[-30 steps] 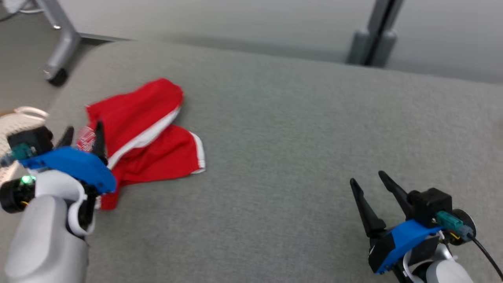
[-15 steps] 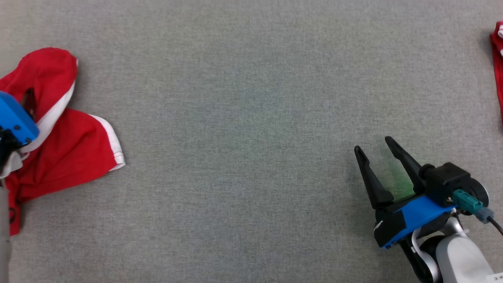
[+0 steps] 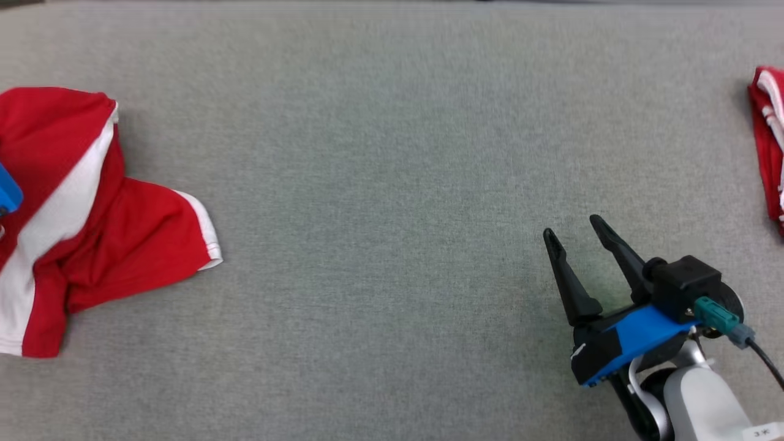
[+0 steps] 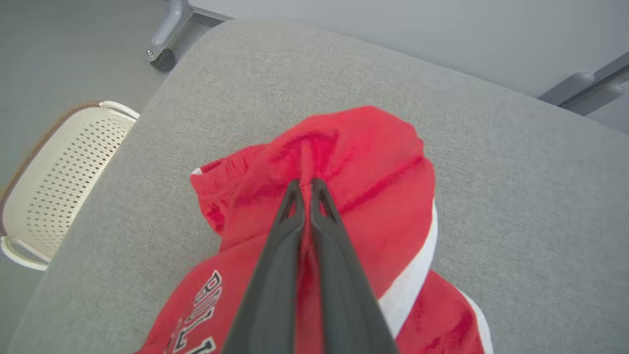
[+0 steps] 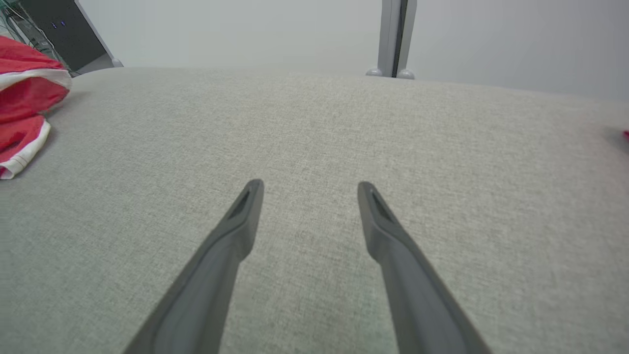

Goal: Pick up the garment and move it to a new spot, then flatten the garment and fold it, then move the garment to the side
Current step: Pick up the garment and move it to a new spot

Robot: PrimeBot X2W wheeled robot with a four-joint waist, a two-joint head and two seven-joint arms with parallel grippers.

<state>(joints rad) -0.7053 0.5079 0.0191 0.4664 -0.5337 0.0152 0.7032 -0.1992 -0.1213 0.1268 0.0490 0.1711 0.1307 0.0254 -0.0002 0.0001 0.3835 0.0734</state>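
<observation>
Left pincer is clamped on a thin ridge of the garment, crumpled at the left end of the table. Such a shallow pinch may slip on lifting. Right pincer idles, fingers apart.

crumpled red garment, white stripes, black lettering, heaped on the grey surface at left.

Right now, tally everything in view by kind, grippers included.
Red garments: 2, the crumpled garment and the right-edge garment
Grippers: 2, left gripper and right gripper
Baskets: 1, the pale basket
Total: 5
</observation>
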